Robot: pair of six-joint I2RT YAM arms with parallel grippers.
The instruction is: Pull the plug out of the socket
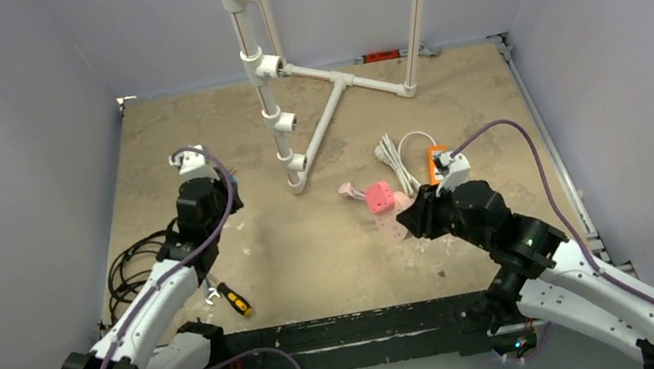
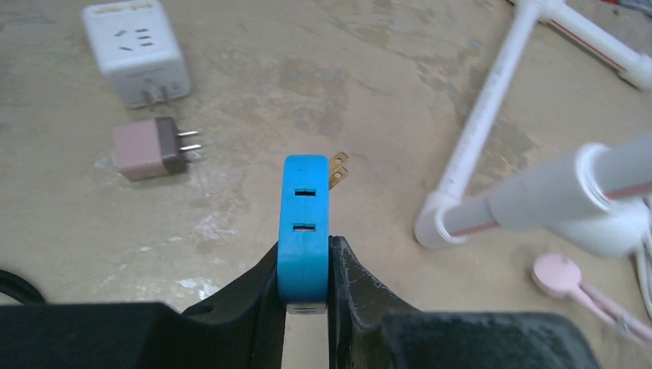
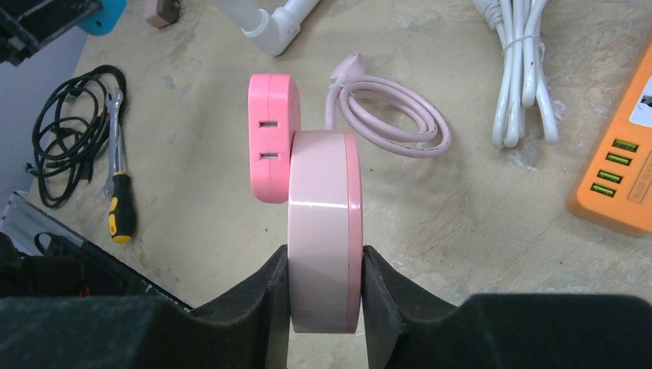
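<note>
**Left wrist view: blue plug clamped, prongs in open air**

The blue plug (image 2: 305, 223) is pinched between the fingers of the left gripper (image 2: 306, 269), jaws drawn narrow and tight on its two flat sides. It's glossy blue with rounded corners. Two dark slots sit on the face turned to the camera. Two brass prongs (image 2: 338, 169) poke out to the right at its far end, touching nothing.

Over to the right wrist view. The right gripper (image 3: 324, 269) is clamped just as tight on a pink round socket (image 3: 324, 231), held on edge. A pink cube adapter (image 3: 272, 146) with two slot pairs presses against the socket's left flank, just beyond the fingertips. Whether it's plugged in, I can't tell.

Now the lettering. Beyond the left hand, up and to the left, a white cube socket (image 2: 137, 50) carries a yellow-green label too blurred to read. A brown charger (image 2: 150, 148) lies nearer the fingers. Off to the right of the right hand, an orange power strip (image 3: 619, 165) shows green ports and a white label that is also unreadable.
</note>
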